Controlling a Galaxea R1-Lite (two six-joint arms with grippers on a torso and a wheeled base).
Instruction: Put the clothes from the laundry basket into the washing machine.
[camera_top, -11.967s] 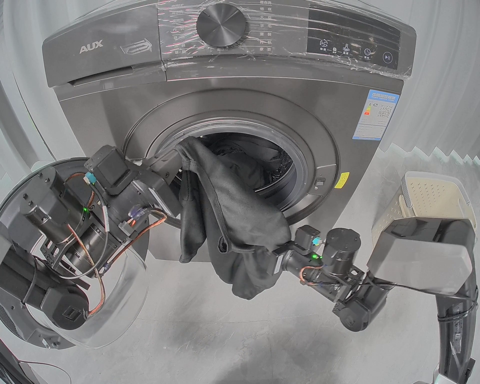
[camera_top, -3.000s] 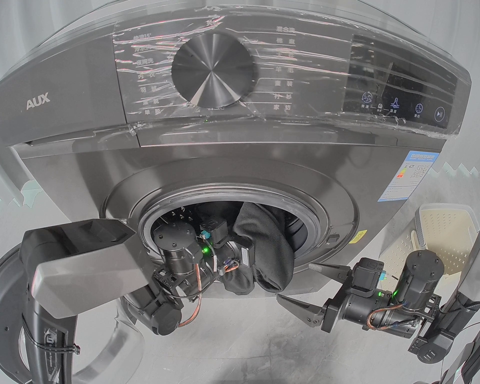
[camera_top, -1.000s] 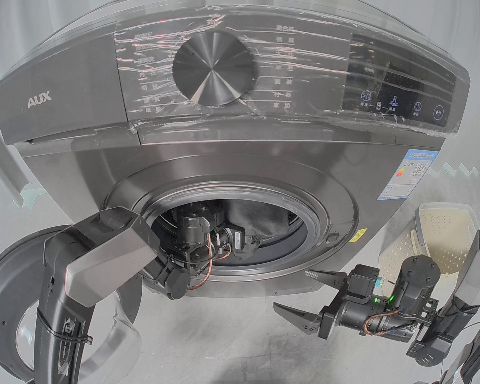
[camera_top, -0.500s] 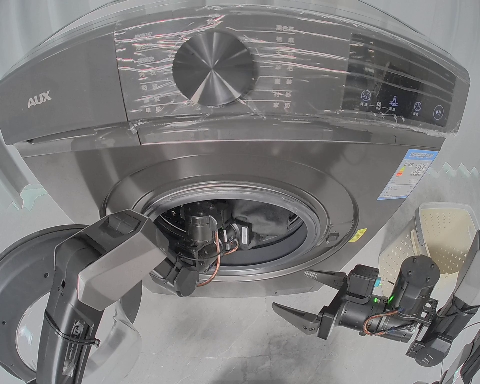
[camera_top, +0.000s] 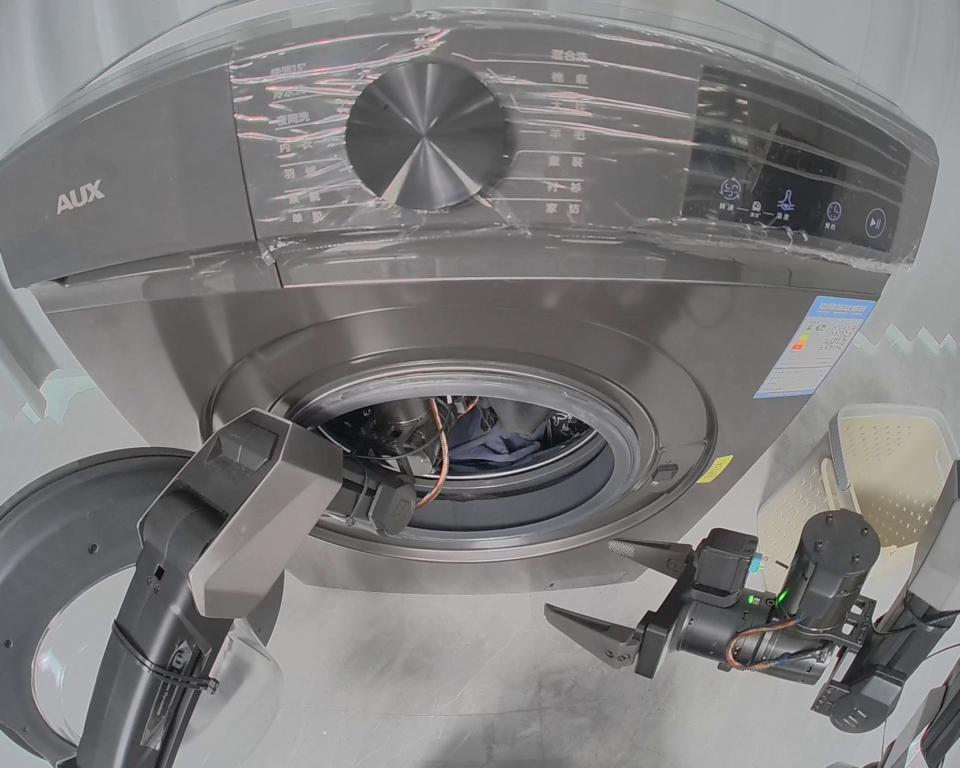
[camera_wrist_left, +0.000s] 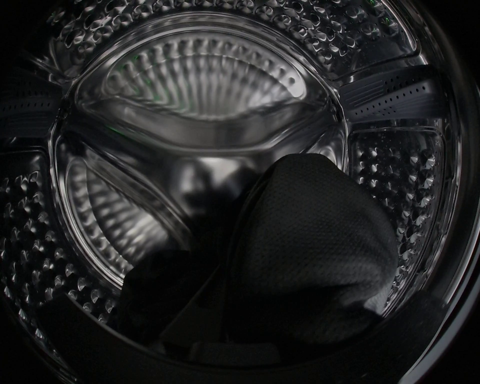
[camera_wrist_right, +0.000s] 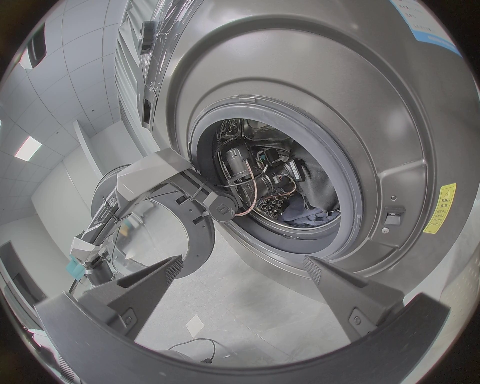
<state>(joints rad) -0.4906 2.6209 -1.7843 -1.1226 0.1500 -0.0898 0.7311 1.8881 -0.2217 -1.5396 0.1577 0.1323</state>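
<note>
**Left arm deeper in drum; dark garment now inside**

Since half a second ago the left arm (camera_top: 250, 490) has pushed further into the washing machine (camera_top: 520, 320). Its wrist, then at the mouth of the opening, now sits past the door ring. The dark garment (camera_wrist_left: 310, 250) has gone back from the opening, exposing blue cloth (camera_top: 490, 450) at centre frame in the head view.

The left wrist view shows that garment heaped at lower right, low inside the drum (camera_wrist_left: 200, 75). The left gripper (camera_wrist_right: 300, 174) is against the dark fabric in the right wrist view; whether it grips anything cannot be told.

The right gripper (camera_top: 580, 578) has not shifted. It hangs at lower right of the head view, outside and below the opening, jaws spread wide and holding nothing. The laundry basket (camera_top: 900, 460) stands at the right edge. The door (camera_top: 60, 530) is swung open at lower left.
</note>
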